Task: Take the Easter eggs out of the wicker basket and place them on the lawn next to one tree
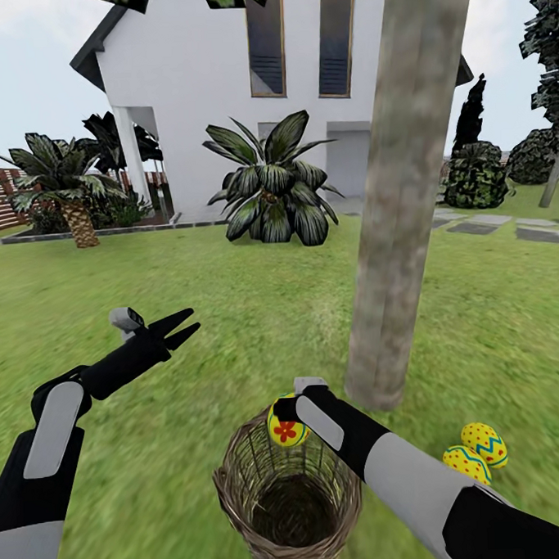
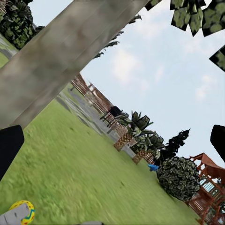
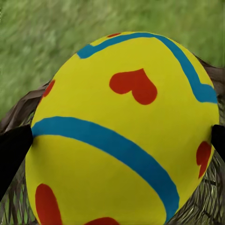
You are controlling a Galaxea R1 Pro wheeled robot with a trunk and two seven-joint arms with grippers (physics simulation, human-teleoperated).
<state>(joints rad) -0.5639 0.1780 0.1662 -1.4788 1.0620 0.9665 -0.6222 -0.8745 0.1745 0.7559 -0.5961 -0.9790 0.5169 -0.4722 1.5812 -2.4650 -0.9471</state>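
Glossy yellow egg (image 3: 124, 136) clamped in R pincer (image 1: 284, 416) over twiggy wicker basket (image 1: 287, 499); L pincer (image 1: 180, 328) spread.

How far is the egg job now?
Done: none yet; two eggs lie on the lawn near the tree. In hand: the right gripper holds the third egg just over the wicker basket, which looks empty. Left: set it beside the others.

Tree trunk (image 1: 406, 199) blocking ahead (right side), lawn (image 1: 232, 315) open leftward
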